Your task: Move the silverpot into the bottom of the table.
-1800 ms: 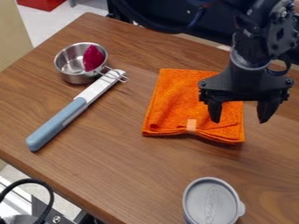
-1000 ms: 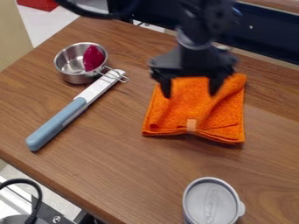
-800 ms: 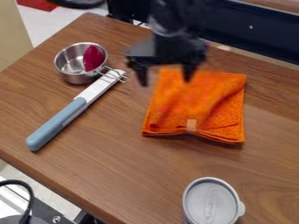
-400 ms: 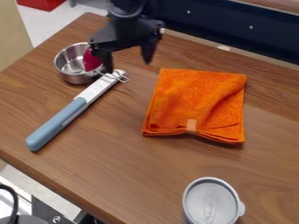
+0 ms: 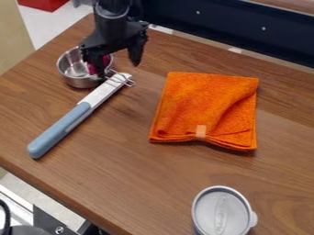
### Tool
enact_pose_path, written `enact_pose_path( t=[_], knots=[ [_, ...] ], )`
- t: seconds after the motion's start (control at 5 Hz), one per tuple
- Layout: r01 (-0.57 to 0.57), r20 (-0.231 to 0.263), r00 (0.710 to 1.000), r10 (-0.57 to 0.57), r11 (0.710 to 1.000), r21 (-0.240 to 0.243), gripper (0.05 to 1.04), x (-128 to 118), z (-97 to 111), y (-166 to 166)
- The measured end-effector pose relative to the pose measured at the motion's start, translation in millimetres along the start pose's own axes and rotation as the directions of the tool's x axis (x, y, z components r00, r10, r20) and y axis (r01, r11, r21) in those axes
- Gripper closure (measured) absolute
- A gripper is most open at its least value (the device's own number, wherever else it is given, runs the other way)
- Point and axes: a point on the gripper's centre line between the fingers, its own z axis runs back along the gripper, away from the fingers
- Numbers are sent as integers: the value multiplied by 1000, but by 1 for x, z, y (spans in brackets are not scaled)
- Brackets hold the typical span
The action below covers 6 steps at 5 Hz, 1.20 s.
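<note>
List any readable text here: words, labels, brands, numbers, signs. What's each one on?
Readable text: none.
Gray lid: raised marking down the middle, too faint to read.
Peach band on the orange cloth: no lettering I can make out.
Silver pot and blue-handled utensil: no lettering I can make out.
</note>
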Motion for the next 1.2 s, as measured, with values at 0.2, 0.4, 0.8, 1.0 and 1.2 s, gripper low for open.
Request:
enact_pose_path(
  t=[0.2, 0.4, 0.8, 1.0, 1.2],
  knots=[
    [-104, -31, 994, 104, 995, -10, 83, 15, -16, 2],
    [-140, 49, 989, 140, 990, 1, 83, 23, -28, 3],
    [-226, 121, 967, 225, 974, -10, 83, 16, -36, -3],
    [-273, 146, 951, 271, 962, -7, 83, 16, -40, -4],
    [-274, 155, 950, 272, 962, -5, 83, 16, -40, -5]
  ],
)
